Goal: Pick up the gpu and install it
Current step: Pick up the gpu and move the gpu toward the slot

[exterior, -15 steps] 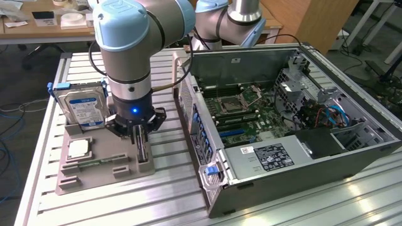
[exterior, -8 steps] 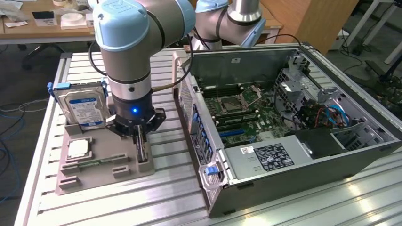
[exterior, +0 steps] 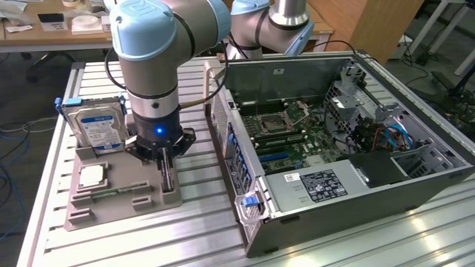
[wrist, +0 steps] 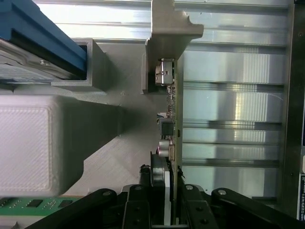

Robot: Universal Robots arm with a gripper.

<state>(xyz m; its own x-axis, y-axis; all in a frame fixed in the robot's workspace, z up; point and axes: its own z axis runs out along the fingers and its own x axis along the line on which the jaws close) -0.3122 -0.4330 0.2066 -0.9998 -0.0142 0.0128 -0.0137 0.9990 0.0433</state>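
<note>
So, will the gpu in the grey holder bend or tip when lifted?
Probably stiff: the gpu is a thin straight board seen edge-on. Likely light, being so slim. It may be fragile: small parts stick out from one face, and it stands upright in a holder slot, so a tilted pull might jam it.

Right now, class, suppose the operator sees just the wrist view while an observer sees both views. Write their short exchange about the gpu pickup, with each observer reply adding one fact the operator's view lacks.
Operator: The gpu is edge-on at my gripper. What is it standing in?
Observer: A slot of a grey holder tray, along the tray's edge nearest the computer case.
Operator: Is that case open?
Observer: Yes. It lies on its side with the motherboard exposed, on the exterior view's right of the tray.
</note>
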